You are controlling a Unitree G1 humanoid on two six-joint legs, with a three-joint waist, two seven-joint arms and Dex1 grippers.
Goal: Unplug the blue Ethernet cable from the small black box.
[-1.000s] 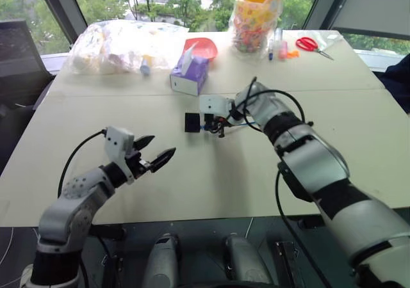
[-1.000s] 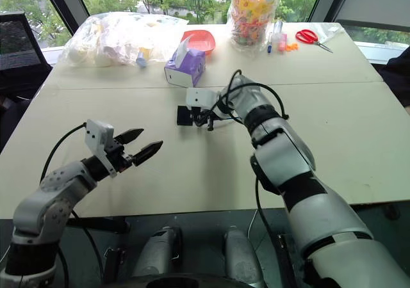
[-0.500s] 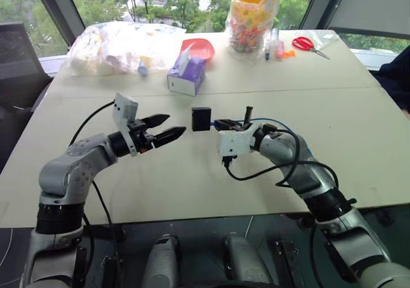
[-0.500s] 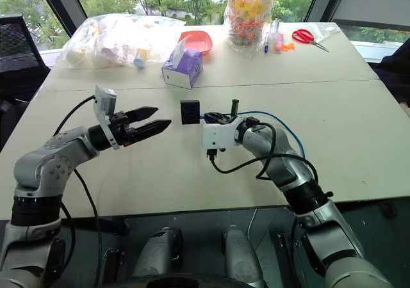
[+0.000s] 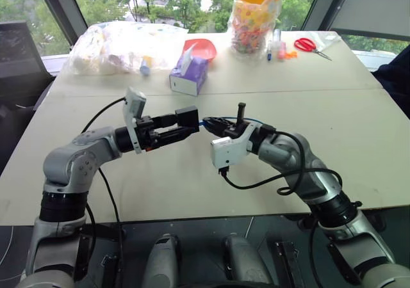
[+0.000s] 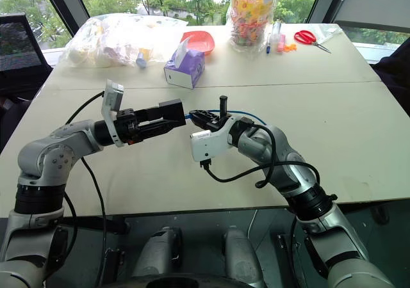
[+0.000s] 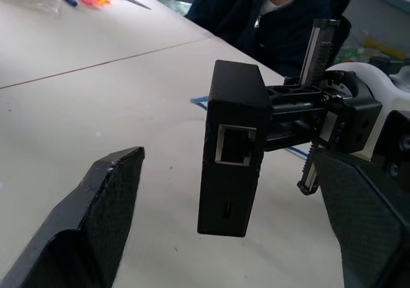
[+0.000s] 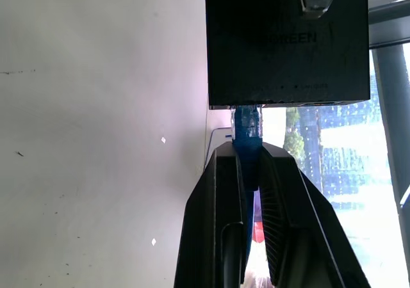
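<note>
Where table [image 5: 359,128] ends, windows [image 5: 160,0] show trees.

- Small matte-black square box [image 6: 172,109] sits between the left gripper's [image 6: 168,119] black fingers, above the table.
- Right gripper [image 6: 198,116] clamps the thin bright-blue cable [image 6: 246,113] beside it.

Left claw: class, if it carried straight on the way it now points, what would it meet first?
Most likely the small black box, hanging between the left claw's open fingers, plugged onto the blue Ethernet cable the right claw pinches.
</note>
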